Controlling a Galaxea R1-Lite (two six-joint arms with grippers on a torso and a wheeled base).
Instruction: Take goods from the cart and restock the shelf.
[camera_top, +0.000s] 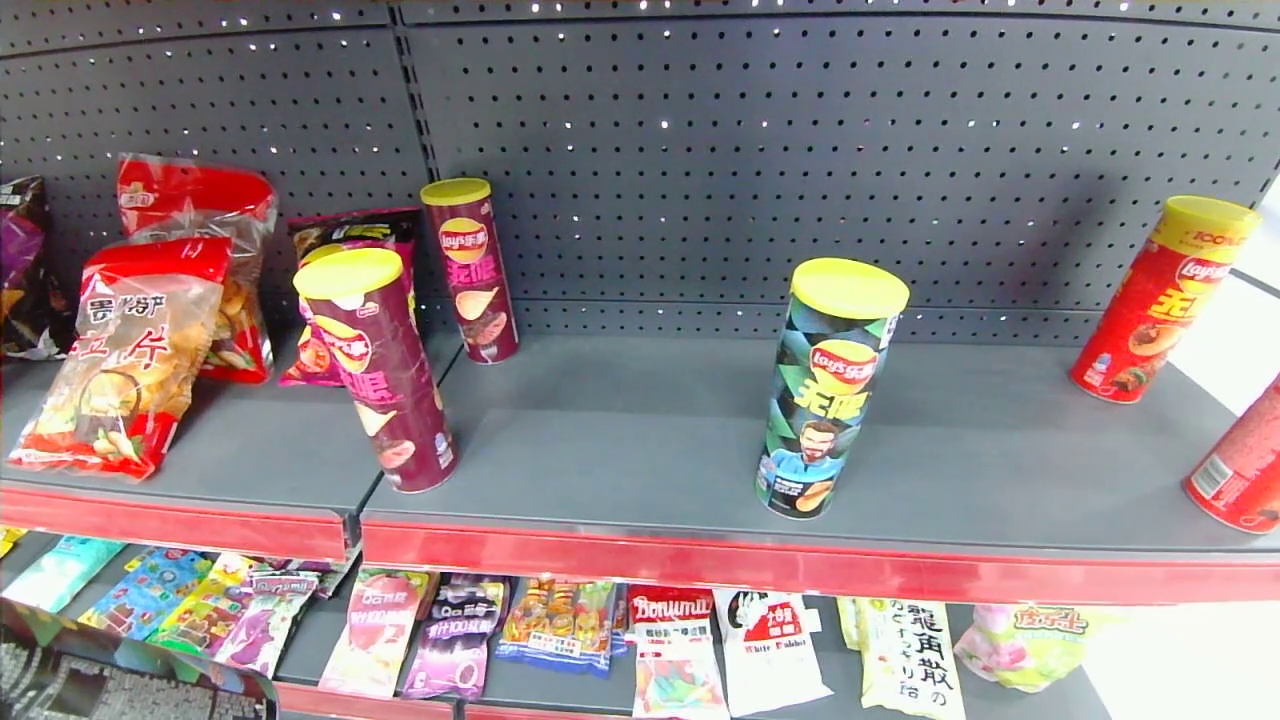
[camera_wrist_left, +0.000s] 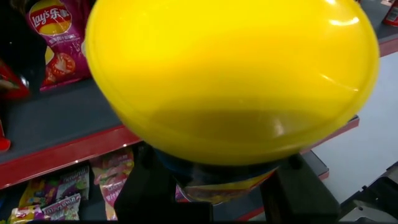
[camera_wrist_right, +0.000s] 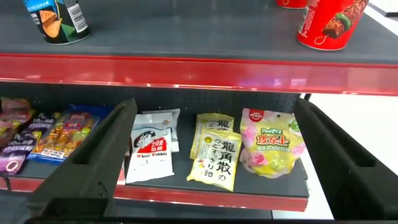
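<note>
- My left gripper (camera_wrist_left: 217, 194) is clamped on a cylindrical crisp can with a round yellow plastic lid (camera_wrist_left: 230, 74). Its dark fingers (camera_wrist_left: 152, 196) press the can's body from both sides just under the lid. The can is held out in front of the shelving, not resting on it.
- On the grey metal shelf with a red front edge (camera_top: 650, 450), 2 clear-and-red crisp bags (camera_top: 130, 350) sit at the far left, one in front of the other.
- Beside them stand 2 maroon tubes with yellow lids. The front maroon can (camera_top: 375, 370) is near the red edge, and the rear maroon can (camera_top: 470, 270) is close to the grey pegboard back panel (camera_top: 750, 150).
- Near the middle, well apart from both, a green-and-black can with a yellow lid (camera_top: 830, 390) stands upright close to the front edge.
- At the right end, a red can with a yellow lid (camera_top: 1160, 300) stands towards the back. A second red can (camera_top: 1240, 460) is cut off by the frame edge.
- On the lower shelf (camera_top: 500, 690), flat snack packets (camera_top: 770, 650) lie in a row.
- My right gripper (camera_wrist_right: 211, 124) has its 2 fingers spread wide with nothing between them. It hangs level with the lower shelf, below the red edge, towards the shelf's right end.
</note>
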